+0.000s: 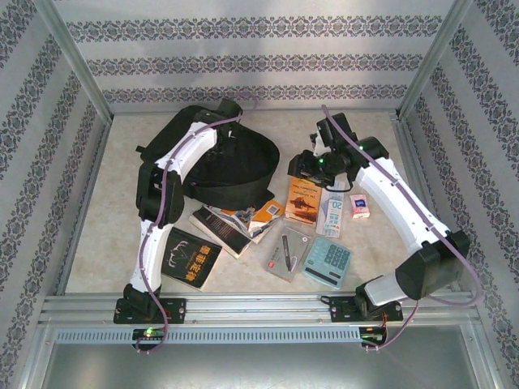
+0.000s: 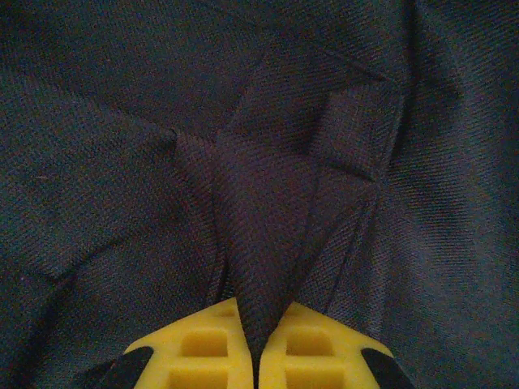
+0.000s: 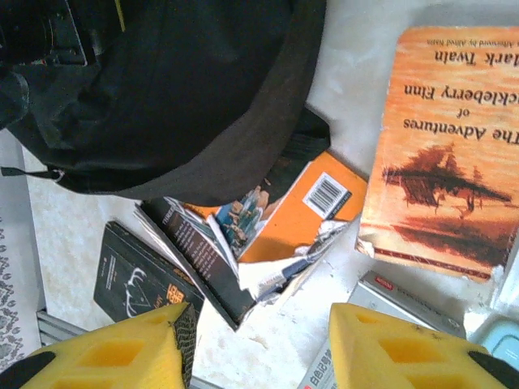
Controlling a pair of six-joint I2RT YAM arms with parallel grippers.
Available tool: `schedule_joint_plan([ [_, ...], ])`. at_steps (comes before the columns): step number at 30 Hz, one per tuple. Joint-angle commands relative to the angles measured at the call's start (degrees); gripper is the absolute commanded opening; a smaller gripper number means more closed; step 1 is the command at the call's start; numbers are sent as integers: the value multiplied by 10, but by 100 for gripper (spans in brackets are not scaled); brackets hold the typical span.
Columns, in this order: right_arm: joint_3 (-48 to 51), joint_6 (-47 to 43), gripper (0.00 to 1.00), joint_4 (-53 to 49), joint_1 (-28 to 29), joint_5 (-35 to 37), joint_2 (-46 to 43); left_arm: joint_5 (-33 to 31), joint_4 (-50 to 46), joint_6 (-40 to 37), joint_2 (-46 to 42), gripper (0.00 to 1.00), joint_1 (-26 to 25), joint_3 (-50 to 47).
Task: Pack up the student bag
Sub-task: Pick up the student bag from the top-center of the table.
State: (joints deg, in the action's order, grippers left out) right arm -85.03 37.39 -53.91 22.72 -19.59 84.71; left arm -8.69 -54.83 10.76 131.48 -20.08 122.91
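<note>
Though soft, sharp-ridged twill student bag

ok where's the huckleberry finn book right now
In the top view the orange Huckleberry Finn book lies flat right of centre, just right of the student bag, between the fanned pile of books and a white booklet.

Pale marbled table, cluttered across its middle.
The black student bag lies at upper centre; touching its lower edge, a splayed pile of paperbacks. A black-covered book sits lower left of them. To the right: an orange Huckleberry Finn, a white box, a small pink packet, a packaged pen and a pale blue calculator.
</note>
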Motion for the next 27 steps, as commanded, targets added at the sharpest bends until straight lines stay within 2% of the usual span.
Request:
schedule_joint_plan([
  [1, -61, -1, 47, -4, 16, 3, 33, 95, 32, 44, -62, 0, 14, -3],
  [3, -104, 0, 47, -14, 21, 5, 66, 134, 44, 53, -84, 0, 20, -25],
  [10, -205, 12, 47, -40, 22, 24, 163, 201, 86, 70, -159, 0, 46, -102],
  [18, -268, 41, 50, -54, 16, 54, 238, 364, 220, 143, -246, 0, 116, -234],
  [23, -264, 66, 42, -27, -7, 28, 252, 385, 211, 129, -257, 0, 123, -239],
  [27, -268, 58, 33, -31, -10, 21, 267, 451, 264, 174, -273, 0, 145, -265],
])
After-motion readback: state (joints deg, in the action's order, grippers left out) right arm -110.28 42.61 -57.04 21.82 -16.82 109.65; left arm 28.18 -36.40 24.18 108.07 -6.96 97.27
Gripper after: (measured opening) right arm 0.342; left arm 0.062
